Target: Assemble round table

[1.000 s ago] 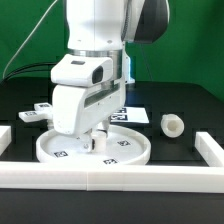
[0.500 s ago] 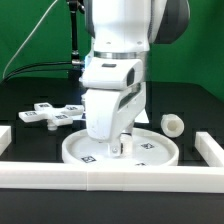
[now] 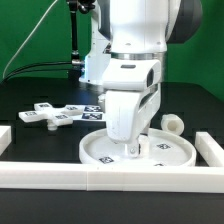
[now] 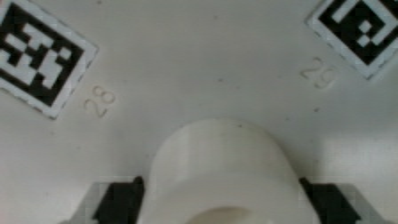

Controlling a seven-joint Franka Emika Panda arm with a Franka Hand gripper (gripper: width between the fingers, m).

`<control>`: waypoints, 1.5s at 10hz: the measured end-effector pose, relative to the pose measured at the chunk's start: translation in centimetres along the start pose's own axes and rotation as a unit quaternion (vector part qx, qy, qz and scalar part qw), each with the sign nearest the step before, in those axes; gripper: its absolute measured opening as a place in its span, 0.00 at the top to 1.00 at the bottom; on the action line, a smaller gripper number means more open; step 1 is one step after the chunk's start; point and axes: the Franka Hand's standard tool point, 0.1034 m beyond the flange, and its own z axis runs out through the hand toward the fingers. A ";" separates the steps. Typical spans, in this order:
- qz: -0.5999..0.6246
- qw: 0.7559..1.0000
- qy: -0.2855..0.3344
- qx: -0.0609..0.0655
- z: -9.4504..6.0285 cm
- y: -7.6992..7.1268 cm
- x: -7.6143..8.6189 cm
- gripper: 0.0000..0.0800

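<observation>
Round white plastic table disc (image 3: 176,150) looks stiff, light and slippery; the gripper (image 3: 133,150) pinches its middle stub (image 4: 222,170) with closed jaws, a good hold.

Exterior cam sits low just off the counter's (image 3: 25,95) front edge, peeking over the white rail (image 3: 60,176) toward the back edge and green wall (image 3: 30,30), medium range. Wrist cam looks straight down, super close, onto the round disc (image 3: 172,152). That tagged disc face, the middle stub and the fingertips are all they share.
</observation>
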 end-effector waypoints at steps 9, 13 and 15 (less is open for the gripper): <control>0.019 1.000 0.001 0.001 0.1 -0.5 1.2 0.41; 0.058 0.998 -0.003 0.000 -1.0 -1.6 0.4 0.19; 0.135 0.991 -0.008 0.002 -2.3 -3.0 -0.5 0.19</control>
